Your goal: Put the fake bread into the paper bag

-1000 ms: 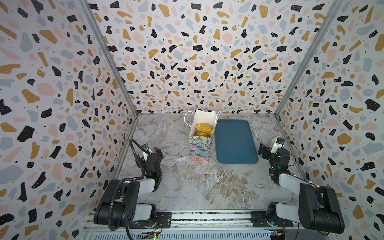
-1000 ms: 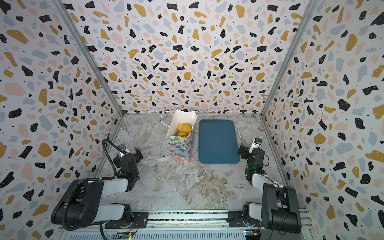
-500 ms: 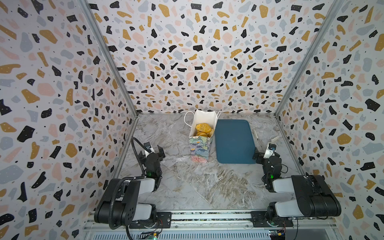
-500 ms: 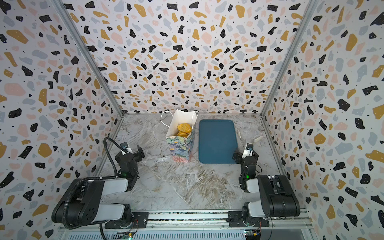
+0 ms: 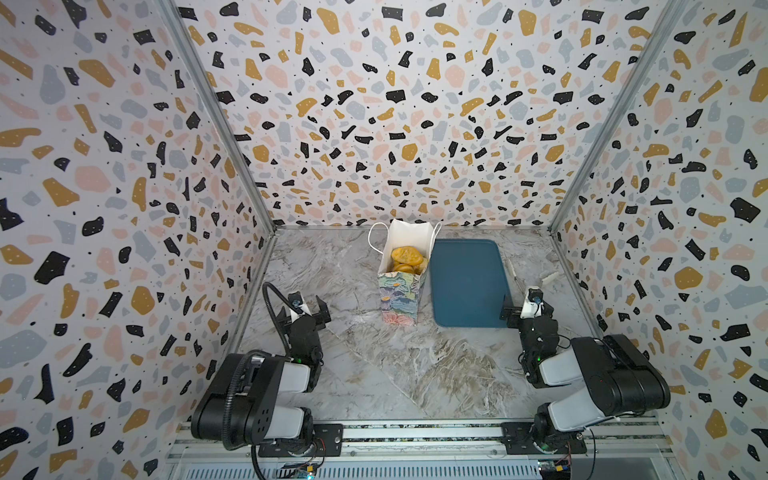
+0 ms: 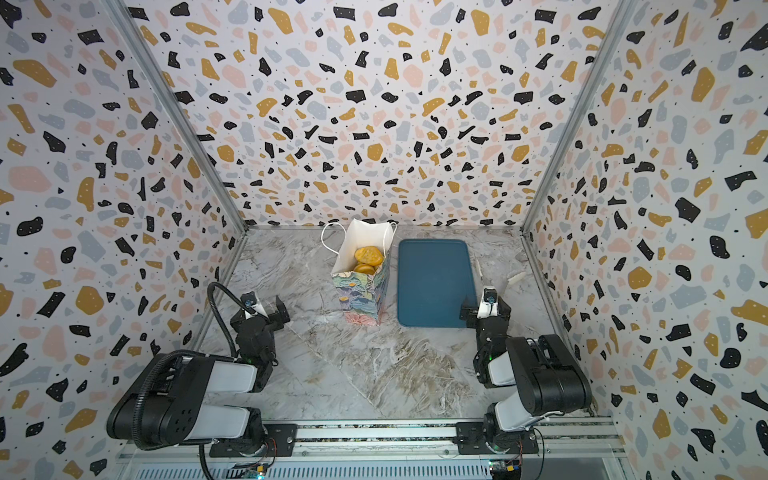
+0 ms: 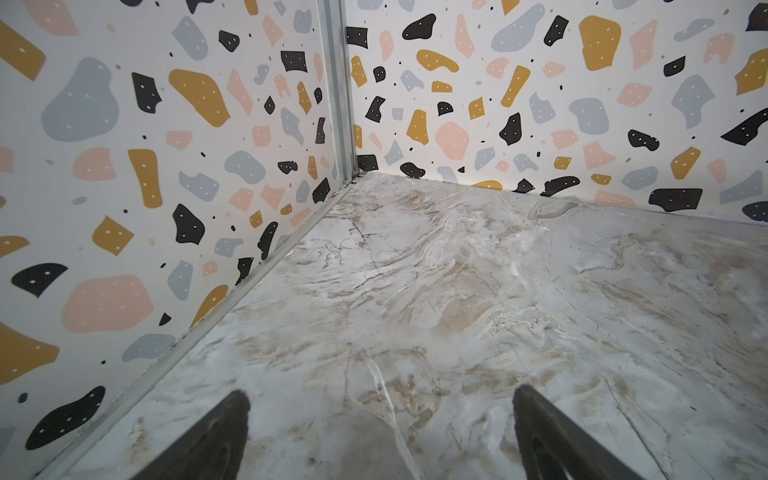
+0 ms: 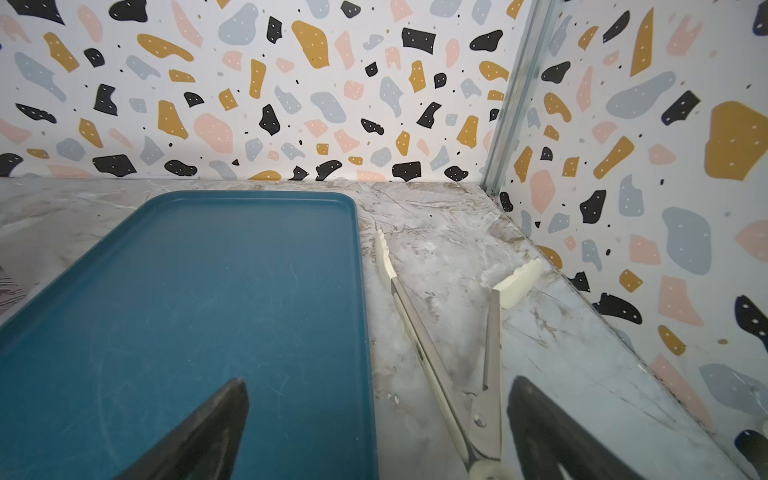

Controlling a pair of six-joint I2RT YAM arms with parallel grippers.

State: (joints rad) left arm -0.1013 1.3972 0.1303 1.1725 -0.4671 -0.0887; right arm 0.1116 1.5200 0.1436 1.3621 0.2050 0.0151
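At eight o'clock on the marble table (image 5: 374, 365), reckoning twelve at the back wall, we see the left gripper (image 5: 305, 312) with jaws spread wide and holding nothing. Its wrist view shows only tabletop and the wall corner beyond its fingers (image 7: 216, 440). At four o'clock the right gripper (image 5: 525, 311) likewise stands released and empty-handed, poised at the near right corner of the dark teal tray (image 5: 465, 282). In its wrist view a pair of cream-tipped metal tongs (image 8: 436, 365) lies splayed on the table just beside the tray's long edge. Toward twelve o'clock the flowered paper bag (image 5: 399, 297) stands upright, touching or just beside the tray's left edge, we cannot tell which. The fake bread (image 5: 407, 255) sits piled inside it, golden tops showing below the white rim in both top views.
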